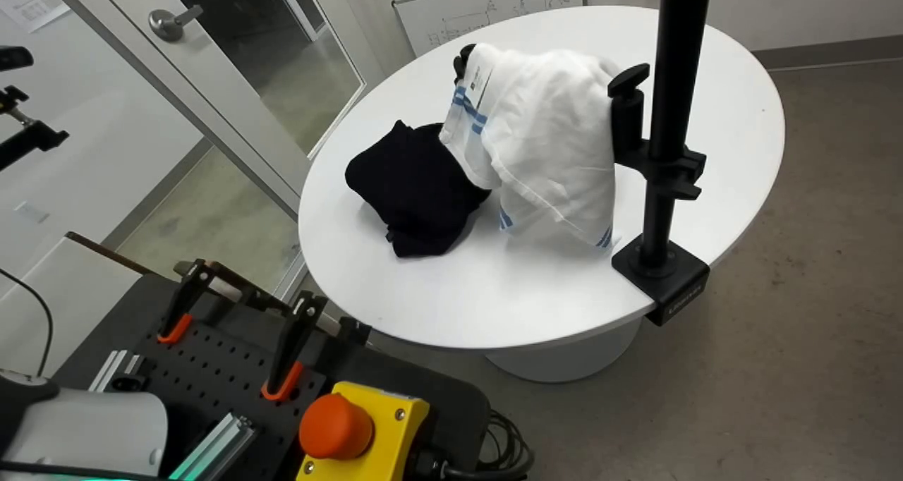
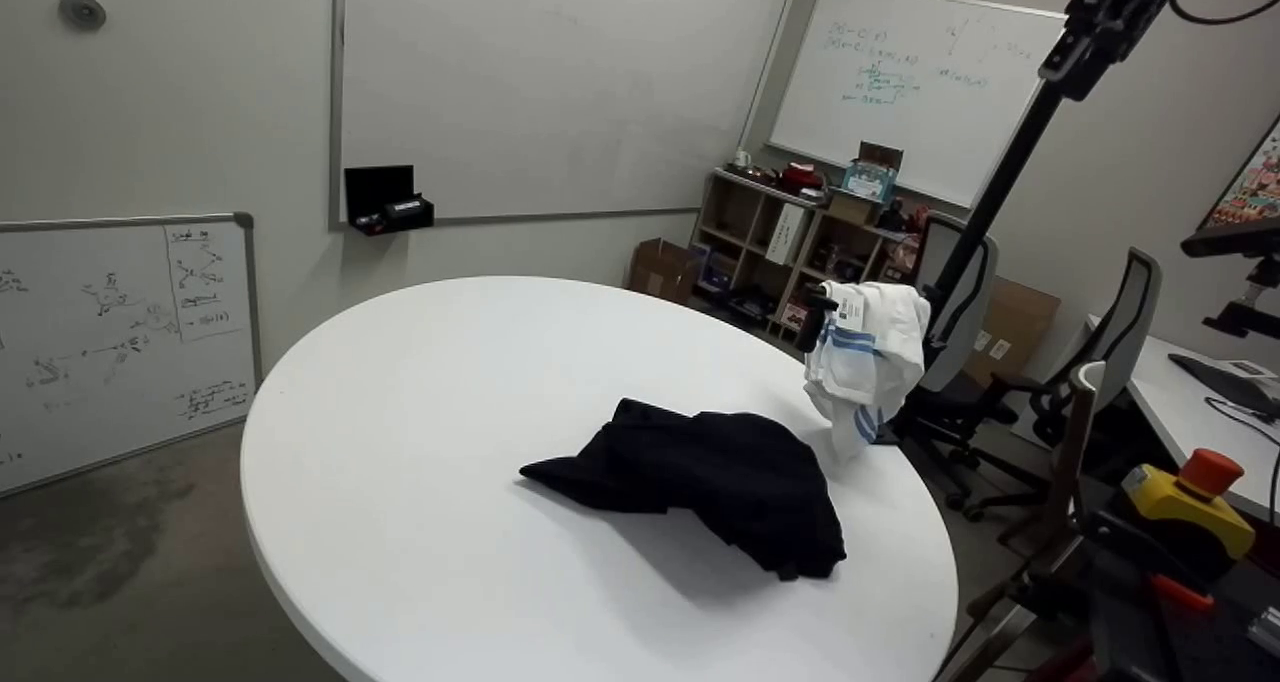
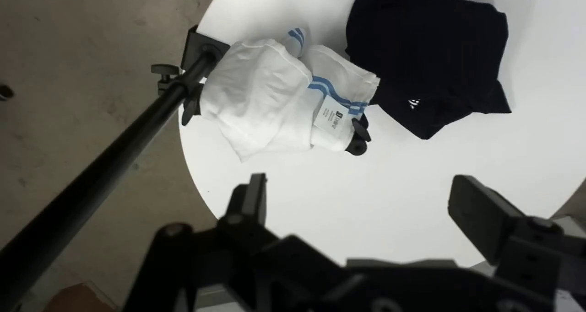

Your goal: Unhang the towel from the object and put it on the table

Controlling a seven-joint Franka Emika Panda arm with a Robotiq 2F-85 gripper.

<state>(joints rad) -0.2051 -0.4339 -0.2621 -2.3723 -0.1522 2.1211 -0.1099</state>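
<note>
In wrist view the gripper [image 3: 359, 188] sits lower centre, jaws spread wide, nothing between, towel [image 3: 265, 101] draped on the black stand [image 3: 114, 156] toward upper left, long axis roughly left-right like the jaw gap, so probably reach up-left.

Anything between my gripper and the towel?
In the wrist view, bare tabletop shows between the gripper and the towel, except the black bracket end poking out at the towel's edge.
</note>
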